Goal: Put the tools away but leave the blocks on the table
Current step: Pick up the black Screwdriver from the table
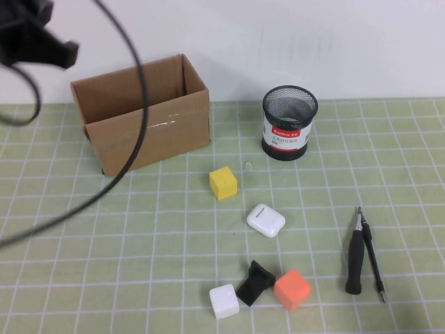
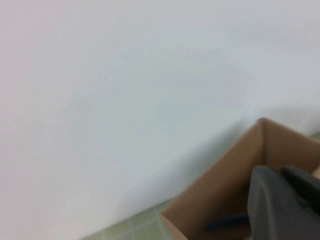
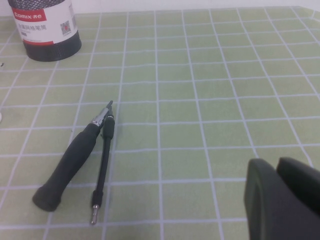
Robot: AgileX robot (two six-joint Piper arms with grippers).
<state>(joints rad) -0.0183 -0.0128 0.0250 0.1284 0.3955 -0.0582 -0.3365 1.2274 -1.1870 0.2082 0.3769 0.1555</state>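
- High view: nearest the camera a white cube [image 1: 224, 301], a small black angular object [image 1: 254, 282] and an orange cube [image 1: 292, 289] lie in a row on the green gridded table [image 1: 90, 271], the black piece between the two cubes.
- Farther in, a glossy white case [image 1: 265, 220] and a yellow cube [image 1: 223, 183] sit mid-table.
- At near right the black-handled screwdriver [image 1: 356, 259] and thin pen-like tool [image 1: 373, 259] lie side by side, touching near their far ends.
- At far left stands an open cardboard box [image 1: 139, 125]; a mesh pen cup [image 1: 289, 122] stands right of it.
- The left gripper [image 1: 31, 35] hangs above the far left corner, cable trailing.
- Left wrist view: the left gripper [image 2: 287, 205], clenched on nothing, is over the box [image 2: 225, 190].
- Right wrist view: the right gripper [image 3: 285, 200], clenched and empty, hovers near the screwdriver [image 3: 72, 162] and pen-like tool [image 3: 102, 170], apart from both.
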